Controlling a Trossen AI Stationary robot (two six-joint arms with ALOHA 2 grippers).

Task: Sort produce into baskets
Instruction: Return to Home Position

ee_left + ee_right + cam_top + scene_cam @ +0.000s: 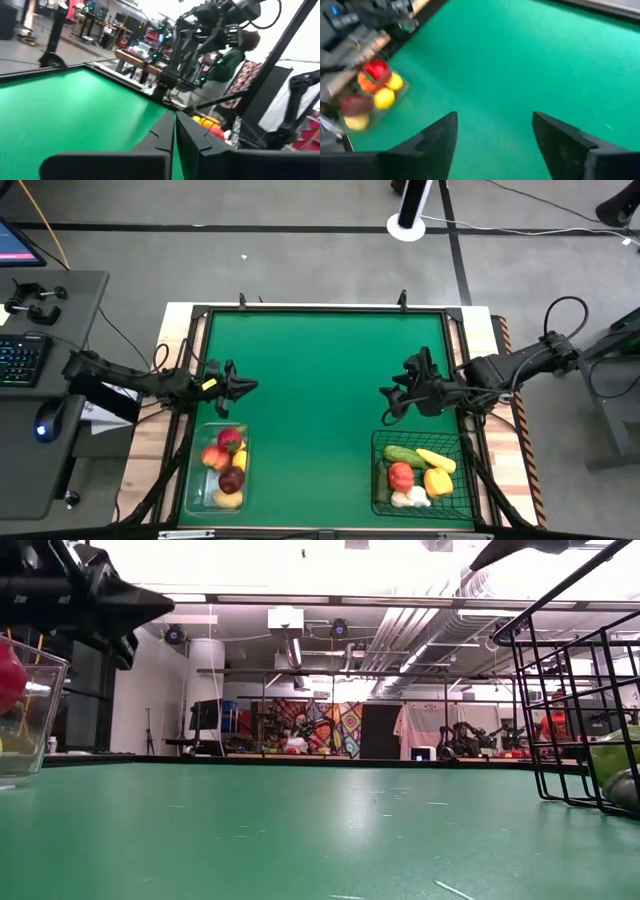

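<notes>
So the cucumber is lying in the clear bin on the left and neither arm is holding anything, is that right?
Not quite. The high view shows the cucumber in the wire basket on the right, not the clear bin. The rest holds: the left gripper by the bin and the right gripper by the basket hold nothing.

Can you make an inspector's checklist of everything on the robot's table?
Surface: green mat, no loose produce on it.
Job's things: fruit in the clear bin; vegetables in the wire basket.
Clutter: nothing seen.
Tools: left tool shut, raised near the bin; right tool open, raised near the basket.
Cables: cable loops off the right arm.
Surroundings: keyboard and mouse on a side desk.
</notes>
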